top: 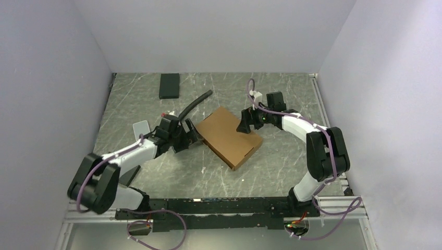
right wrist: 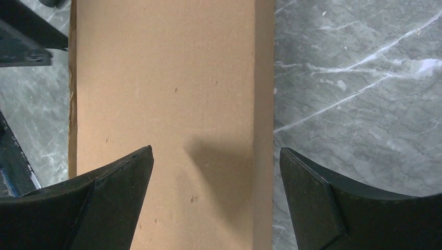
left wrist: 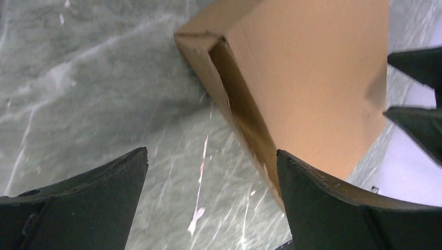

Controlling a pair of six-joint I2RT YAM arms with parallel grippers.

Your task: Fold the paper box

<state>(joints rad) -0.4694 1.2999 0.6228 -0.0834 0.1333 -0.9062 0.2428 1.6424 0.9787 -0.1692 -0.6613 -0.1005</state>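
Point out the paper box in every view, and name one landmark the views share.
Top external: paper box mid-table, lying diagonally.
Left wrist: paper box fills the upper middle and right.
Right wrist: paper box runs top to bottom, left of centre.
Shared landmark: the grey marbled table around it.

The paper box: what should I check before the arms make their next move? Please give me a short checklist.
1. Left gripper open: ok.
2. Right gripper open: ok.
3. Paper box lying flat on the table: ok.
4. Box side fully closed: not ok, a dark gap shows in the left wrist view.
5. Right gripper over the box top: ok; touching it: cannot tell.
6. Black block away from the box: ok.
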